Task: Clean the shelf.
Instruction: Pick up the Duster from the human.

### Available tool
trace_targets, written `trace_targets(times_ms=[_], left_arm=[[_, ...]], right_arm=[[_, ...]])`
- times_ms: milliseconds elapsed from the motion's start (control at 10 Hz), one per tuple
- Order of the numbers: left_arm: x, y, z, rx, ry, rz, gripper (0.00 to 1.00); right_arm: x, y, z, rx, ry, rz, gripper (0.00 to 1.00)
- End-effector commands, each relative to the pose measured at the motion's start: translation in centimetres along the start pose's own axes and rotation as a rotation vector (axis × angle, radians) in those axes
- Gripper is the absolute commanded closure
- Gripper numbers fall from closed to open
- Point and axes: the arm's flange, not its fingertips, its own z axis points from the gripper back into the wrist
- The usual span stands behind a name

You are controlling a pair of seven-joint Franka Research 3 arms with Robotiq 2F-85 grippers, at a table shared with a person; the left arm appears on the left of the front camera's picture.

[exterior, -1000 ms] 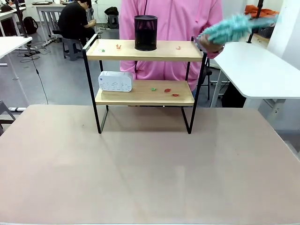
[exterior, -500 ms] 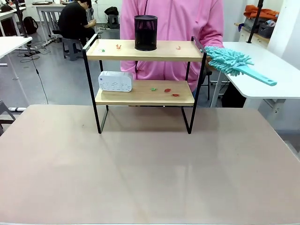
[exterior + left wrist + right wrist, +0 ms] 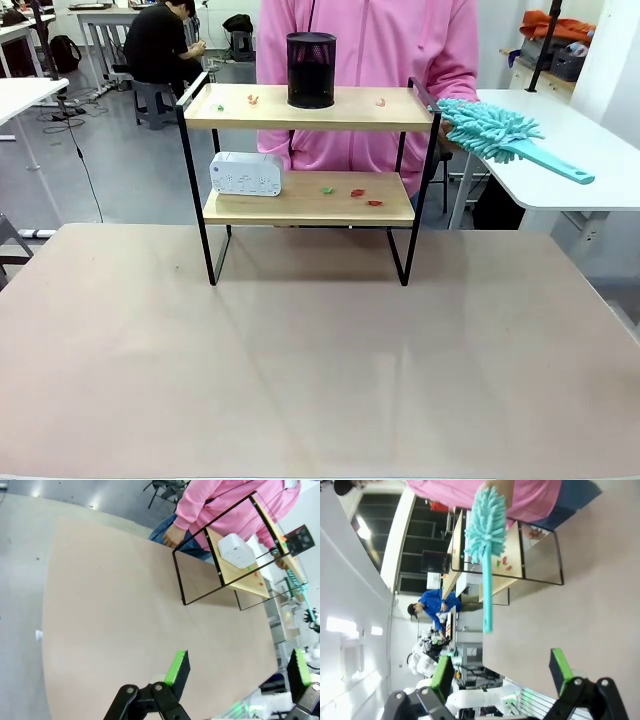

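The shelf (image 3: pixel 310 198), two light wooden boards in a thin black frame, stands at the table's far side. A black mesh cup (image 3: pixel 311 70) and small coloured scraps (image 3: pixel 252 99) lie on its top board; a white box (image 3: pixel 246 173) and more scraps (image 3: pixel 357 192) lie on the lower one. A person in pink holds a teal fluffy duster (image 3: pixel 495 132) beside the shelf's right end. The shelf (image 3: pixel 240 565) appears far off in the left wrist view, beyond my open left gripper (image 3: pixel 237 667). My right gripper (image 3: pixel 501 672) is open, with the duster (image 3: pixel 486 535) and shelf (image 3: pixel 512 555) far ahead.
The beige table (image 3: pixel 320 360) spreads wide in front of the shelf. A white table (image 3: pixel 560 150) stands at the right behind it. Another person sits at desks far back left.
The person swung the duster down from shoulder height to beside the shelf's right end, handle pointing right; it has barely shifted in the last half second.
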Motion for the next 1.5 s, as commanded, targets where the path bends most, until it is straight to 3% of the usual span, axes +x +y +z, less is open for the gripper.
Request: trace_targets(times_ms=[0, 200, 400, 700, 1400], left_arm=[[0.2, 0.0, -0.1, -0.019, -0.014, -0.025, 0.00], [0.2, 0.0, -0.1, -0.019, -0.014, -0.025, 0.00], [0.2, 0.0, -0.1, -0.019, -0.014, -0.025, 0.00], [0.2, 0.0, -0.1, -0.019, -0.014, -0.025, 0.00], [0.2, 0.0, -0.1, -0.019, -0.014, -0.025, 0.00]], right_arm=[[4.7, 0.6, -3.7, 0.016, 0.080, -0.037, 0.00], [6.6, -0.3, -8.7, 0.034, 0.133, -0.116, 0.00], [6.4, -1.0, -12.4, 0.128, 0.236, -0.233, 0.00], [6.0, -2.0, -16.2, 0.151, 0.188, -0.346, 0.00], [5.9, -1.3, -17.1, 0.150, 0.148, -0.312, 0.00]])
